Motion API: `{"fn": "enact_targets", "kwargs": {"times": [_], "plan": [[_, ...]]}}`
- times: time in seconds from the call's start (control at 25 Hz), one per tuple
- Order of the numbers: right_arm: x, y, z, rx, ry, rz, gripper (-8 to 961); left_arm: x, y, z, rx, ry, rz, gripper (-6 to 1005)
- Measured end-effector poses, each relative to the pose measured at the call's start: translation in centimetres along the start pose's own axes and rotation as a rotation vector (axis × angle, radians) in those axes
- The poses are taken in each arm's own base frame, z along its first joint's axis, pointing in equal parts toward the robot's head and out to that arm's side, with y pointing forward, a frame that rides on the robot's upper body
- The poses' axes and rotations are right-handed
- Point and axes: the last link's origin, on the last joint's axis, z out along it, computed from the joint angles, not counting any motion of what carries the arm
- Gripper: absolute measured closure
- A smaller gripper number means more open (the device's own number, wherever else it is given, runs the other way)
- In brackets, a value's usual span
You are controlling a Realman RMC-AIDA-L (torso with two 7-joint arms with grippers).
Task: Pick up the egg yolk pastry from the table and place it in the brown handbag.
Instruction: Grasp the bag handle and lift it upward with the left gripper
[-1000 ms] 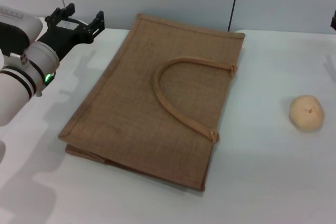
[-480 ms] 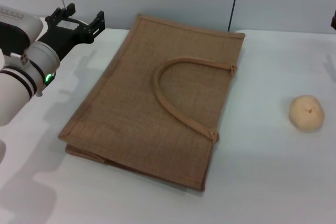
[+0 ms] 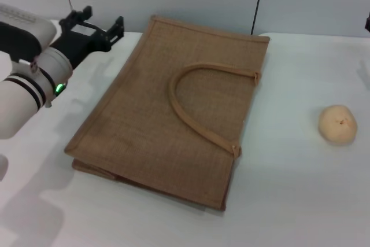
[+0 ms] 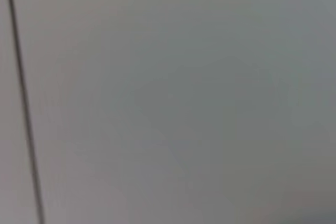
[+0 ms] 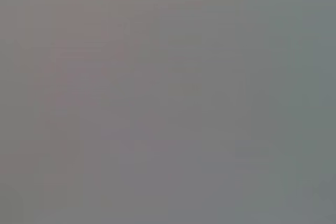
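Observation:
The brown handbag (image 3: 173, 108) lies flat in the middle of the white table, one arched handle on top. The egg yolk pastry (image 3: 337, 124), a small pale golden ball with a dark speck, sits on the table far to the bag's right. My left gripper (image 3: 103, 22) is open and empty, held above the table just beyond the bag's far left corner. My right arm shows only as a dark sliver at the right edge of the head view (image 3: 367, 24); its gripper is out of view. Both wrist views show only plain grey wall.
The white table (image 3: 289, 201) runs around the bag, with bare surface in front and to the right. A grey wall with thin dark vertical seams (image 3: 258, 1) stands behind the table.
My left gripper has shifted a little to the right, closer to the bag's far left corner. The bag and the pastry have not moved.

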Motion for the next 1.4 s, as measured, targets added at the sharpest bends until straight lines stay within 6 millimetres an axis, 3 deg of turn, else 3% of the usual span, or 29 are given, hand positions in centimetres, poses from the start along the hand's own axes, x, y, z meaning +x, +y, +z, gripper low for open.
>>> {"fn": "enact_targets", "kwargs": {"times": [0.56,1.4], "plan": [[0.3,-0.3,0.0,0.01,0.021,-0.005,89,0.0,4.0,1.0,-0.267,-0.084,0.067,218],[0.3,-0.3,0.0,0.01,0.021,0.001,90,0.6,5.0,2.3,-0.445,-0.279,0.059,283]]}}
